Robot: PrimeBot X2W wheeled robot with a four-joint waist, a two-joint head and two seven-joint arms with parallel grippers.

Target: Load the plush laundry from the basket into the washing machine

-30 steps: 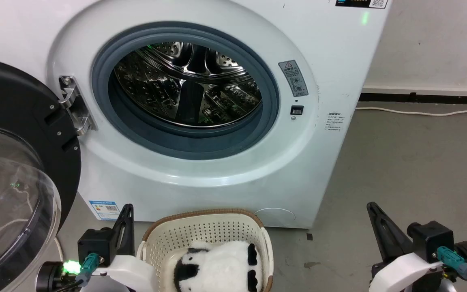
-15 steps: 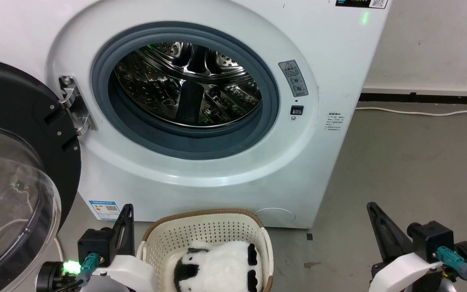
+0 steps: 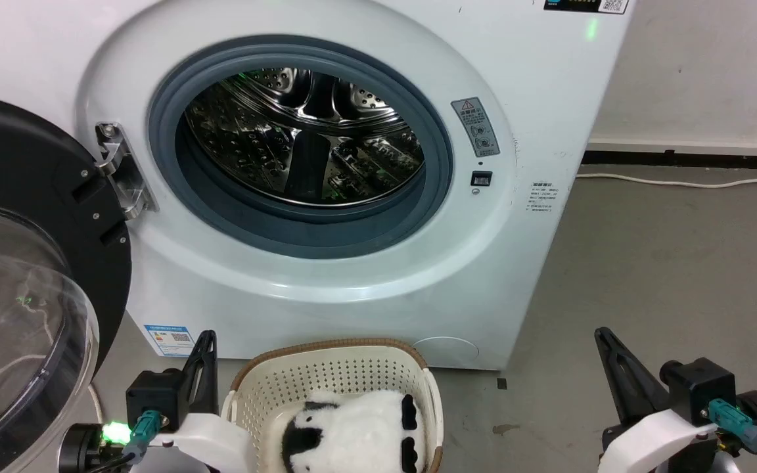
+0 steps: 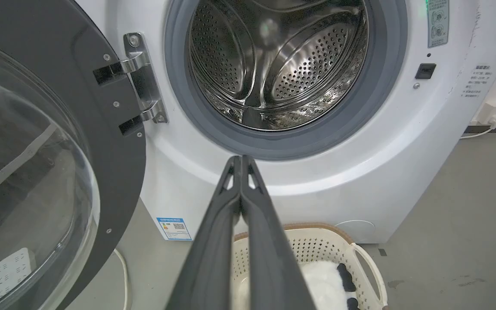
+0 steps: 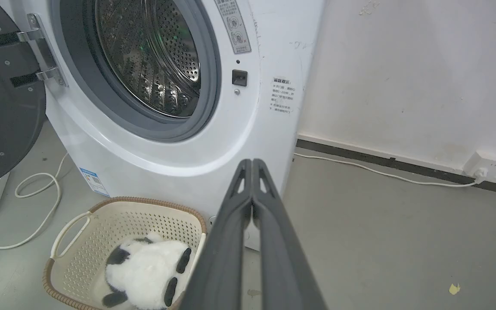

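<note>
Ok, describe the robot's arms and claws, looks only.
The left claw and right claw each have two long, dark grey, tapering fingers with triangular cutouts. Behind them: black housings, white forearm shells, teal cable plugs; a green light by the left one.

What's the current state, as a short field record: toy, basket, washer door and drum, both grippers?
plush laundry: lying in the basket, not gripped
basket: on the floor, in front of the washing machine
washing machine: door swung open on the robot's left
drum: no laundry seen inside
left gripper: fingers together, holding nothing, left of the basket
right gripper: shut, holding nothing, right of the basket and apart from it
progress: pickup not yet begun
</note>
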